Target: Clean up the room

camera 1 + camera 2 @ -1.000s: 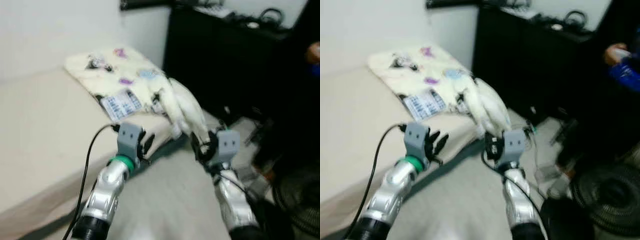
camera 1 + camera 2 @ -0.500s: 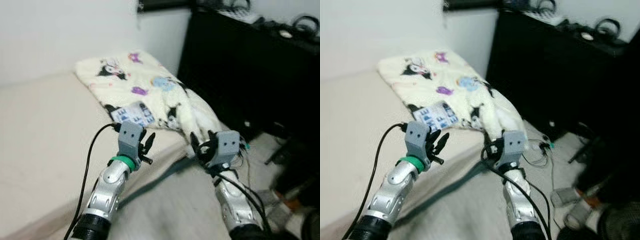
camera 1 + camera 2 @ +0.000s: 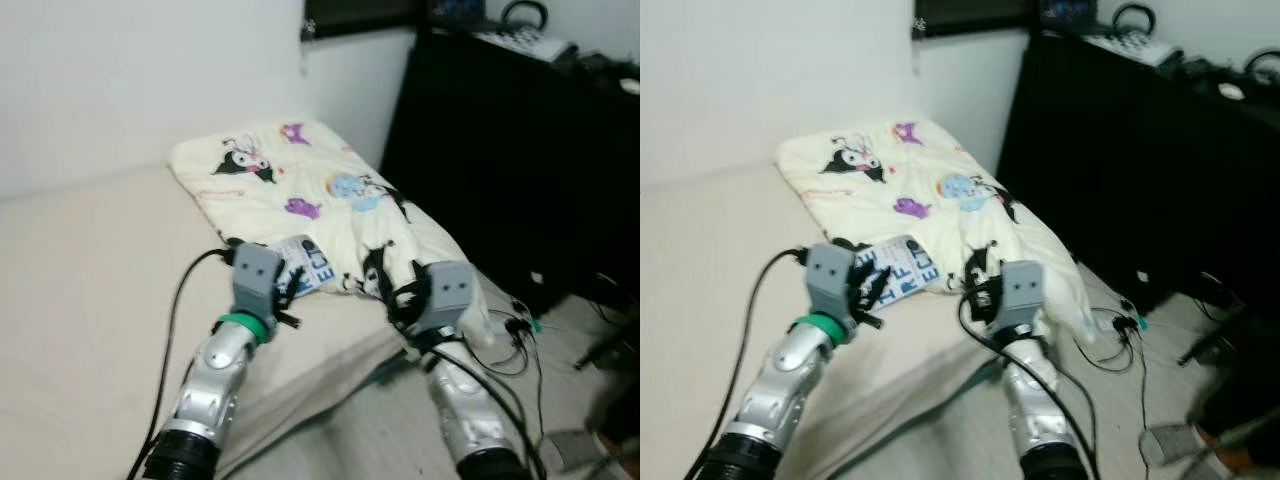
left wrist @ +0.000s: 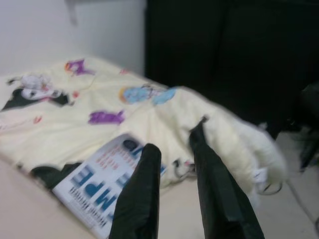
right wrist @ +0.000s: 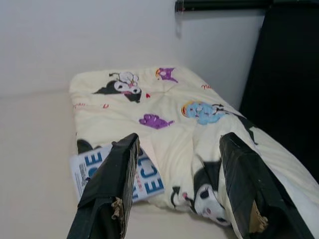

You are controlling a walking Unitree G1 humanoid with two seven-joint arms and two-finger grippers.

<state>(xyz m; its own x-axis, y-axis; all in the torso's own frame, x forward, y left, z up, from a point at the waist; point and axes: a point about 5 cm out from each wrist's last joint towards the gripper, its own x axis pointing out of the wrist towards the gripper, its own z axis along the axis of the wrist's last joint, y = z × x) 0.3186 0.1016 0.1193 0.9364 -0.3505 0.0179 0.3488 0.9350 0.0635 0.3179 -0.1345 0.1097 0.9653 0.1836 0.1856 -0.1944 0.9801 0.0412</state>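
White wall and black cabinet (image 3: 520,160) frame a beige bed (image 3: 90,300). On it lies a cartoon-print blanket (image 3: 310,195), one end spilling over the edge toward the floor, with a booklet (image 3: 895,268) lying on its near edge. Both arms reach forward at bed height. Left gripper (image 4: 172,149) hovers short of the booklet, fingers narrowly parted, empty; right gripper (image 5: 182,164) is spread wide, empty. Best approach: pinch the overhanging blanket edge.
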